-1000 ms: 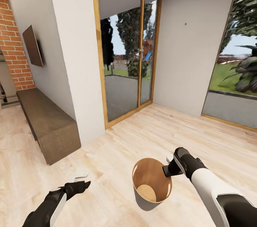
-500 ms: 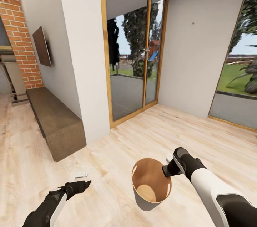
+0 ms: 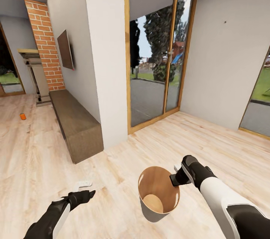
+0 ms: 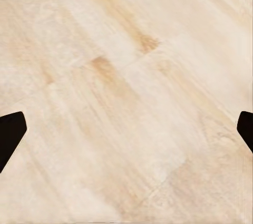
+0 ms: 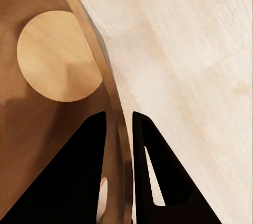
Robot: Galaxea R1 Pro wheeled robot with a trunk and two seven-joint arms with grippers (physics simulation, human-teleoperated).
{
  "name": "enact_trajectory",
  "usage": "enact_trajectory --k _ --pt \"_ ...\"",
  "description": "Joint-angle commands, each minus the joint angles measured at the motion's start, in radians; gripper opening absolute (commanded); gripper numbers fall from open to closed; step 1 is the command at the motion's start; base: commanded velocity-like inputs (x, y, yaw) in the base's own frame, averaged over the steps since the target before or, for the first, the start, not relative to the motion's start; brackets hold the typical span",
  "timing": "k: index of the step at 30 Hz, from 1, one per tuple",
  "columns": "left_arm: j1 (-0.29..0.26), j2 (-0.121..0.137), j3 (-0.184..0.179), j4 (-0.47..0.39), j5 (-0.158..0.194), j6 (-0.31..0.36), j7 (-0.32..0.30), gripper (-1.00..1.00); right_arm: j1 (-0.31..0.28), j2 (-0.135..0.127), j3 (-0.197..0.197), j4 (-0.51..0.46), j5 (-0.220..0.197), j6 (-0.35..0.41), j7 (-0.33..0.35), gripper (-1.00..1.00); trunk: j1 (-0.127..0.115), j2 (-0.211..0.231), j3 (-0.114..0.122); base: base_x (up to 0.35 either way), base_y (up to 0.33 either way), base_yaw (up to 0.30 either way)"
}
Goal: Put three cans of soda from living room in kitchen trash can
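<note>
The right gripper (image 3: 175, 179) pinched the rim of the round grey, wood-lined bin (image 3: 144, 188); the left gripper (image 3: 89, 194) hung fingers wide. A small orange can (image 3: 23, 116) lay on the far wood floor (image 3: 33, 164).

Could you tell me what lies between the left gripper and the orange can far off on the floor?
In the head view, bare wood floor stretches from the left gripper to the orange can; the low cabinet runs beside that stretch, not across it.

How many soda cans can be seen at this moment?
1. An orange soda can lies on the wood floor at far left, near the fireplace. The trash can holds none; others may be hidden.
</note>
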Motion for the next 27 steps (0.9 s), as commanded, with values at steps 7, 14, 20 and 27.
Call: enact_trajectory --k 7,14,20,27 --pt "0.000 0.000 0.000 0.000 0.000 0.000 0.000 1.00 0.000 0.003 -0.003 0.000 -0.022 0.003 0.004 -1.00 0.000 0.000 0.000 0.000 0.000 0.255" --pt "0.000 0.000 0.000 0.001 0.000 0.000 0.003 1.00 0.000 0.004 -0.002 0.000 -0.022 0.003 0.004 -1.00 0.000 0.000 0.000 0.000 0.000 0.161" --pt "0.000 0.000 0.000 0.001 0.000 0.000 0.005 1.00 0.000 0.005 -0.001 0.000 -0.021 0.003 0.004 -1.00 0.000 0.000 0.000 0.000 0.000 0.017" --pt "0.000 0.000 0.000 0.004 -0.004 0.000 0.009 1.00 0.000 0.008 0.003 0.000 -0.021 0.003 0.003 -1.00 0.000 0.000 0.000 0.000 0.000 0.086"
